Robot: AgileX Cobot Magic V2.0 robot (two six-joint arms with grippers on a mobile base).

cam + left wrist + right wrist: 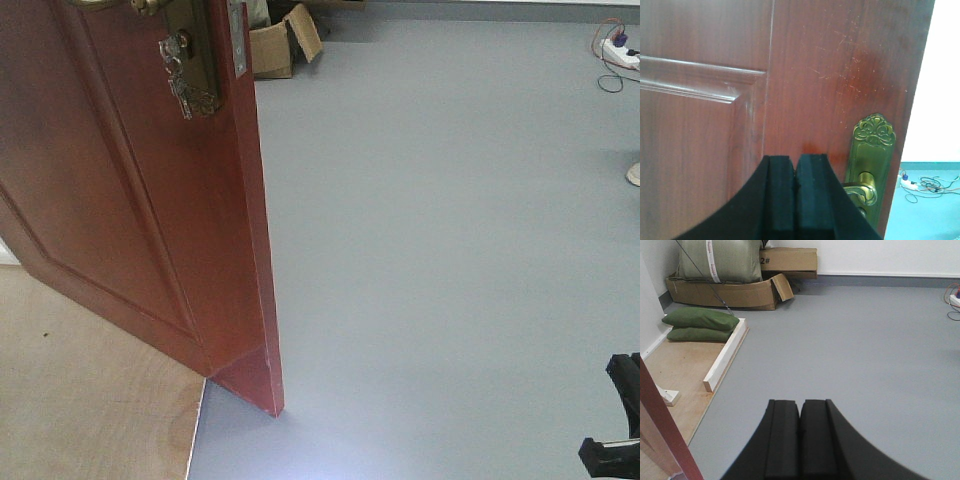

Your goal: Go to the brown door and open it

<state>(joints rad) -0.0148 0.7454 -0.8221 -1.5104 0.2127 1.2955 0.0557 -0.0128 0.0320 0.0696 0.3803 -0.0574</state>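
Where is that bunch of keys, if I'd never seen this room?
Find the tall reddish-brown door standing ajar on the grey floor. Near its free edge, at the top of the front view, is a brass backplate. The keys dangle from it, silvery against the brass and wood, left of the silver latch plate.

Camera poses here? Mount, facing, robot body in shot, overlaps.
Front: looks down from above at the brown door edge and grey floor; black arm part at lower right.
Left wrist: behind the left gripper, shut, facing the door face beside the brass handle plate.
Right wrist: behind the right gripper, shut, facing open floor towards cardboard boxes.
Shared: front and left wrist both see the door.
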